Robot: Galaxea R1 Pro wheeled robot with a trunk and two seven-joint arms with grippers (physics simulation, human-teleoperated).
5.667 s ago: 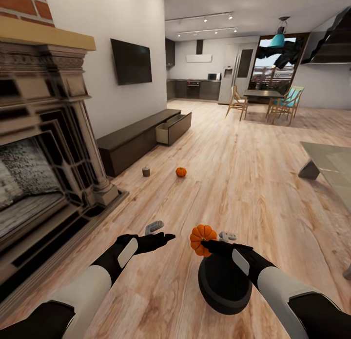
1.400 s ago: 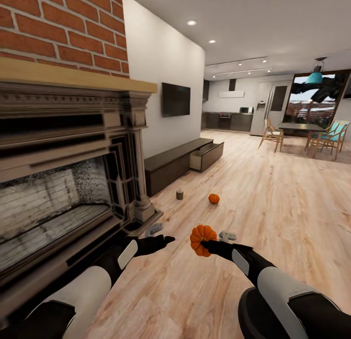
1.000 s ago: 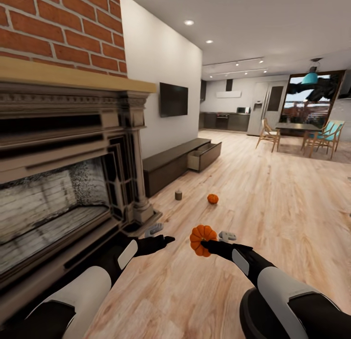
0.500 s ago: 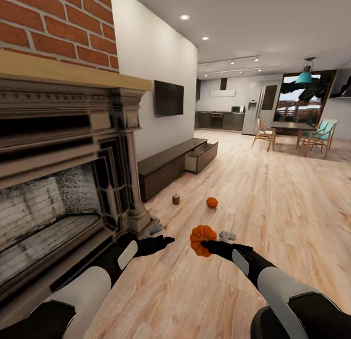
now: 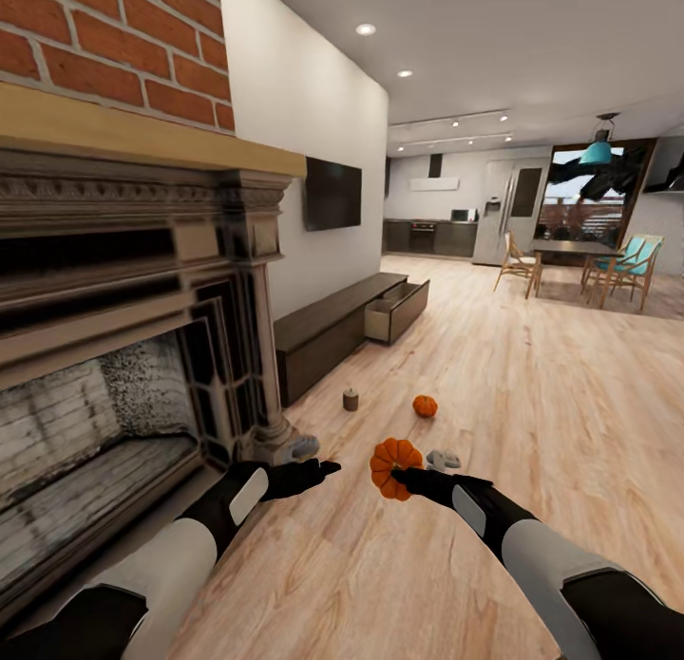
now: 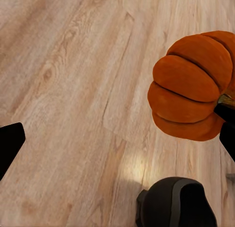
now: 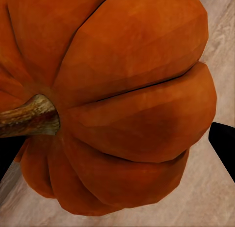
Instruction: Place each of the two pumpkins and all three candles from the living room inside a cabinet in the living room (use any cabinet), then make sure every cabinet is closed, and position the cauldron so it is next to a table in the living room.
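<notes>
Holding a pumpkin (image 5: 393,467) above the wooden floor (image 5: 494,432), the right gripper (image 5: 403,478) is closed around it; in the right wrist view the pumpkin (image 7: 107,104) is very near to the camera, its brown stem pointing sideways. The left gripper (image 5: 323,467) is stretched forward with nothing in it, and I cannot tell how far its fingers are apart. In the left wrist view the held pumpkin (image 6: 193,85) hangs over the planks.

Compared with half a second ago, both arms keep the same pose, but the whole view has shifted a little. The black cauldron, seen before at the bottom right corner, is now outside the picture. The second pumpkin (image 5: 425,405) and the candle (image 5: 351,399) lie on the floor ahead, well apart from each other, and they appear a bit lower in the picture than before. Beyond the candle stands the long cabinet (image 5: 328,337) along the wall, with its far drawer (image 5: 394,311) pulled open. The fireplace (image 5: 123,356) is at the left. The two small grey things (image 5: 442,459) near the grippers are parts of my own hands.
</notes>
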